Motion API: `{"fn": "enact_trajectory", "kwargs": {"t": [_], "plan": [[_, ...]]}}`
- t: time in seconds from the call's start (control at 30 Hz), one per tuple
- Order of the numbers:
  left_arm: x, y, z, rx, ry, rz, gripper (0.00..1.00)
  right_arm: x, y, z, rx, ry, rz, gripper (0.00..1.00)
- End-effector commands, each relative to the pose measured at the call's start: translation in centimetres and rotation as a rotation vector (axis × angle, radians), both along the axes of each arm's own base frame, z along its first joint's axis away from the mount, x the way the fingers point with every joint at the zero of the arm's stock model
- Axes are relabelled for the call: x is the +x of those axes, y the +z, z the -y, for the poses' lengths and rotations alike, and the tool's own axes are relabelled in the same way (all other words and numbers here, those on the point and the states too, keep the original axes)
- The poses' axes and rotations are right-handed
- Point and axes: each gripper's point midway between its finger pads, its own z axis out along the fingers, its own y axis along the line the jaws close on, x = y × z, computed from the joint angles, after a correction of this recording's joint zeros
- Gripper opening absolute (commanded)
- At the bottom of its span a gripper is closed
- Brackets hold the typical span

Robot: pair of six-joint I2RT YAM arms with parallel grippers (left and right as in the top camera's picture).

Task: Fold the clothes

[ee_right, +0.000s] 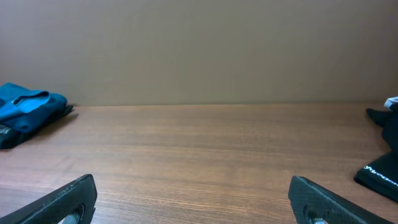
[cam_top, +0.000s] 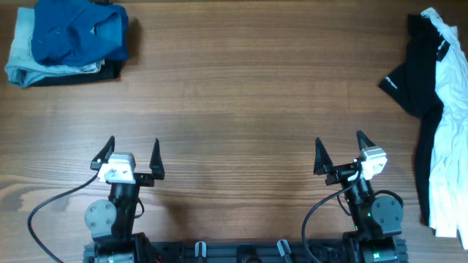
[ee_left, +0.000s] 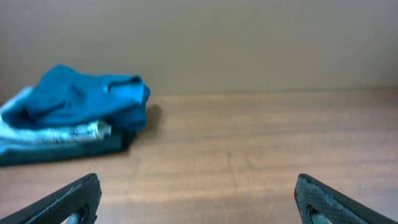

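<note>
**Q:** Wooden desk (cam_top: 234,88) from overhead, with a plain beige wall behind it in both wrist views. Where are the clothes?

**A:** The clothes (cam_top: 77,29), several garments, lie bunched at 10 o'clock in the far left corner. A deep-blue one rests on top of light-blue jeans (cam_top: 20,51). A dark layer (cam_top: 110,71) shows beneath, at the near edge of the pile.

**Q:** And the two arms?

**A:** At 7 o'clock sits the left gripper (cam_top: 132,142), fingers spread wide apart with nothing between them. At 5 o'clock sits the right gripper (cam_top: 339,139), likewise spread and holding nothing. Both point toward 12 o'clock and are well apart from the clothes.

**Q:** What lies along the right edge?

**A:** A black garment (cam_top: 413,73) with small white lettering lies at 2 to 3 o'clock. A white garment (cam_top: 447,146) is draped partly over it and runs down toward 4 o'clock.

**Q:** What do the wrist views add?

**A:** In the left wrist view, the pile appears ahead at 10 o'clock, beyond the finger tips. In the right wrist view, the pile is at the far left and a corner of the black garment is at the far right.
</note>
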Motion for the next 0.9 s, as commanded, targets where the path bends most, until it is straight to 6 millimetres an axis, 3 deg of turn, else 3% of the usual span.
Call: {"fn": "enact_trajectory", "kwargs": {"t": [0.0,0.87], "plan": [[-0.06,-0.16,0.27,-0.025,-0.012,-0.005,1.0,-0.15,0.3,-0.45,-0.016,0.025,0.019,1.0],[-0.07,-0.06,0.34,-0.025,-0.016,-0.001,1.0,-0.15,0.29,-0.45,-0.016,0.025,0.019,1.0]]}}
